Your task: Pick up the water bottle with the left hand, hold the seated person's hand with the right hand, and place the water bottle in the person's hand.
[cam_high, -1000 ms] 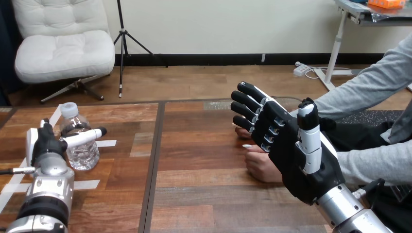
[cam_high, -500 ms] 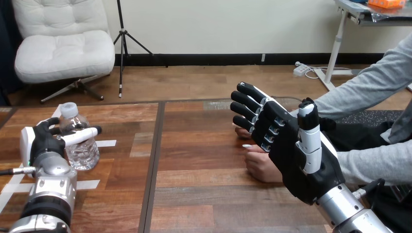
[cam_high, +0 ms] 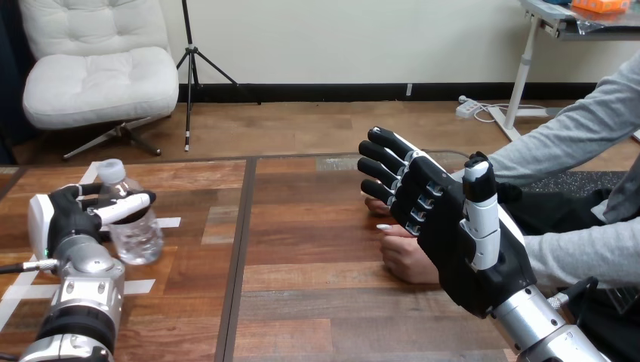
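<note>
Tbl (cam_high: 324, 294): bottle (cam_high: 140, 238) cap-up, prob leftward lean

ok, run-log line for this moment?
left hand: shut on water bottle | right hand: open, by person's hand, not curled round it | bottle: at left of table | handover: not done

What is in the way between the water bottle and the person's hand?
Nothing lies on the table between them. Only the robot's open right hand stands by the person's hand, hiding part of it. The left hand grips the water bottle.
</note>
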`<move>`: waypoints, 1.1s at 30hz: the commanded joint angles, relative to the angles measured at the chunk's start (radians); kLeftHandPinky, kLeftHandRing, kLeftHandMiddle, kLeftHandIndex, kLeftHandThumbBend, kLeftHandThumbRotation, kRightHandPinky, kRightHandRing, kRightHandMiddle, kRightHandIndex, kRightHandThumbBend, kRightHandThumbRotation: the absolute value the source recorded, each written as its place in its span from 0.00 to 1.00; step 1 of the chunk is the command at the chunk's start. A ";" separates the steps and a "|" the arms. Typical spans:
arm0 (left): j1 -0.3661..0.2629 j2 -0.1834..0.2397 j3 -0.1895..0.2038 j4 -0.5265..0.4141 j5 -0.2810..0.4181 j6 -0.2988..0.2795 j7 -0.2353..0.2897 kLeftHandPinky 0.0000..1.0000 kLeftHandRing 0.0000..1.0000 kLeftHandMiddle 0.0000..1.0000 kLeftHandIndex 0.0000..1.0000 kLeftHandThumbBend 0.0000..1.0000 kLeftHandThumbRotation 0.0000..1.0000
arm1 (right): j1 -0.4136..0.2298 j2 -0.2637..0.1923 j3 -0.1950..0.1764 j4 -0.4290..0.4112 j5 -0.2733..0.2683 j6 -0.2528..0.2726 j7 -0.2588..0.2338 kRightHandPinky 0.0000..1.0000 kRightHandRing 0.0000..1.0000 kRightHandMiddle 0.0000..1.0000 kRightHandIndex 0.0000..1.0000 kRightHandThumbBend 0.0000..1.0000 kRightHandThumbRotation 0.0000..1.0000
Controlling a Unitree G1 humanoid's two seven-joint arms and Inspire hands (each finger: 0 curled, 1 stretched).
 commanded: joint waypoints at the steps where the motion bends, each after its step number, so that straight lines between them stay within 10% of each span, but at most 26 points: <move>1: -0.064 -0.001 -0.017 -0.013 0.012 -0.036 0.006 0.34 0.40 0.45 0.49 0.75 0.00 | -0.041 0.005 -0.012 -0.049 0.023 -0.025 -0.003 0.93 0.94 0.92 0.91 0.96 1.00; 33: -0.041 0.013 -0.032 -0.024 0.020 -0.056 -0.040 0.34 0.40 0.44 0.48 0.79 0.00 | -0.040 0.002 -0.012 -0.051 0.020 -0.026 -0.006 0.92 0.94 0.92 0.91 0.95 1.00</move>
